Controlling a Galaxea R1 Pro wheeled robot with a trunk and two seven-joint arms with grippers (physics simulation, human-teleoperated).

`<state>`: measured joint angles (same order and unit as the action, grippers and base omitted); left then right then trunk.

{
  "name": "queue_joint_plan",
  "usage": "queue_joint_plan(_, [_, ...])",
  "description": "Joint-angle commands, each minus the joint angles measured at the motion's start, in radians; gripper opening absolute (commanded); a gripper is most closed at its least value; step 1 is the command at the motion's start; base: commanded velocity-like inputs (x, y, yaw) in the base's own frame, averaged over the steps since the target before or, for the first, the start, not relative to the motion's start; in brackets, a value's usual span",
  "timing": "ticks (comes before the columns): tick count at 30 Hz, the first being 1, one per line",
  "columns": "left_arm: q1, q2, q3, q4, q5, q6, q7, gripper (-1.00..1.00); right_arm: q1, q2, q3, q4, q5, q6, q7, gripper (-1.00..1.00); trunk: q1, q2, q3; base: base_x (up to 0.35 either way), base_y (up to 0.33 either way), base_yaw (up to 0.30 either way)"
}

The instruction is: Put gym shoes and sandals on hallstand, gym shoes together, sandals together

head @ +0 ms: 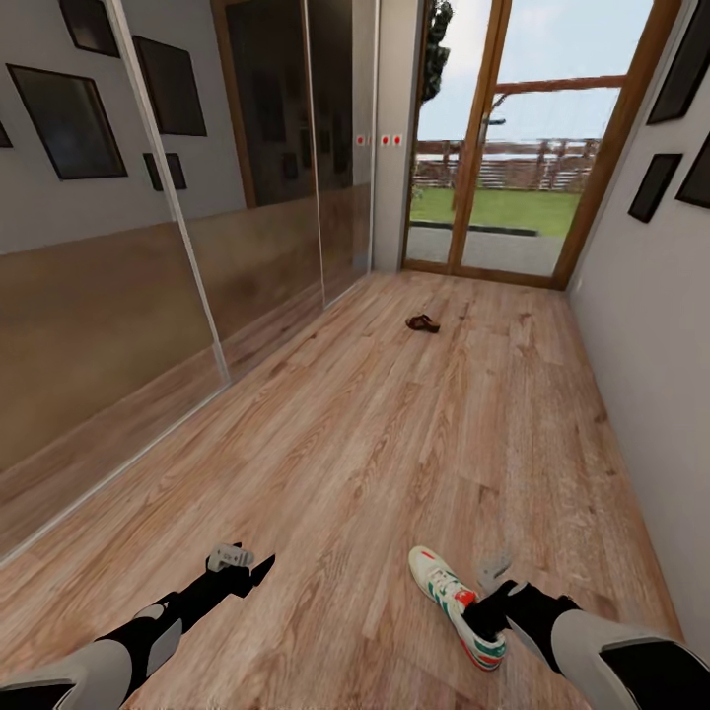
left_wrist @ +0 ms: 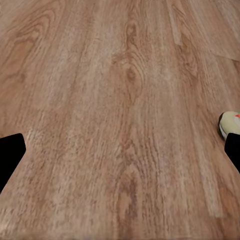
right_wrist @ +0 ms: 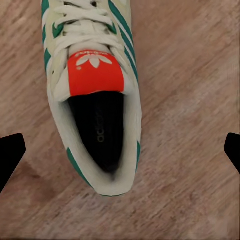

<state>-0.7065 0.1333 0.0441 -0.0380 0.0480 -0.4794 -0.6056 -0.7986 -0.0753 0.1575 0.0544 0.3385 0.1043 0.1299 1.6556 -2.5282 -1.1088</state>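
I stand in a narrow corridor, its wood-plank floor [head: 375,424] running toward the glass door [head: 513,148] at twelve o'clock. A mirrored wardrobe wall [head: 148,276] closes my nine o'clock side and a plain grey wall [head: 641,345] my three o'clock side, leaving a broad open lane of planks between them.

One gym shoe [head: 456,603] lies on the floor at about five o'clock, toe pointing away from me. My right fingers [head: 490,592] hover just over its heel end, spread wide; the right wrist view shows the shoe's opening and orange-red tongue [right_wrist: 95,72] between the two tips, untouched.

My left fingers [head: 240,564] hang spread over bare planks at seven o'clock.

A dark brown sandal [head: 423,322] lies far ahead near twelve o'clock, well clear of both walls.
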Motion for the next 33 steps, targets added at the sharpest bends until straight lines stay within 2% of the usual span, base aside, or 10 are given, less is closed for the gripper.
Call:
queue_joint_plan(1, [-0.001, 0.0, 0.005, 0.001, 0.005, 0.001, -0.008, 1.0, 0.0, 0.0, 0.008, 0.001, 0.006, -0.002, 0.004, 1.0, 0.0, -0.001, -0.005, 0.0, 0.0, 0.0])
queue_joint_plan(4, [-0.001, 0.0, 0.005, 0.001, 0.005, 0.001, -0.008, 1.0, 0.002, 0.002, 0.009, 0.001, 0.018, -0.008, 0.004, 1.0, 0.002, -0.001, -0.016, 0.0, 0.0, 0.0])
queue_joint_plan(9, [-0.001, 0.0, 0.005, 0.001, 0.005, 0.001, -0.008, 1.0, 0.004, 0.006, 0.009, 0.001, 0.027, -0.012, 0.004, 1.0, 0.002, -0.001, -0.016, 0.0, 0.0, 0.0])
queue_joint_plan(15, [-0.001, 0.0, 0.005, 0.001, 0.005, 0.001, -0.008, 1.0, 0.008, 0.007, 0.01, 0.002, 0.031, -0.013, 0.004, 1.0, 0.004, -0.003, -0.04, 0.0, 0.0, 0.0])
queue_joint_plan(31, [-0.001, 0.0, 0.005, 0.001, 0.005, 0.001, -0.008, 1.0, 0.01, 0.008, 0.01, 0.001, 0.033, -0.015, 0.005, 1.0, 0.005, -0.003, -0.043, 0.0, 0.0, 0.0])
queue_joint_plan(33, [-0.001, 0.0, 0.005, 0.001, 0.006, 0.001, -0.008, 1.0, 0.01, 0.008, 0.01, 0.001, 0.033, -0.015, 0.004, 1.0, 0.006, -0.003, -0.051, 0.0, 0.0, 0.0])
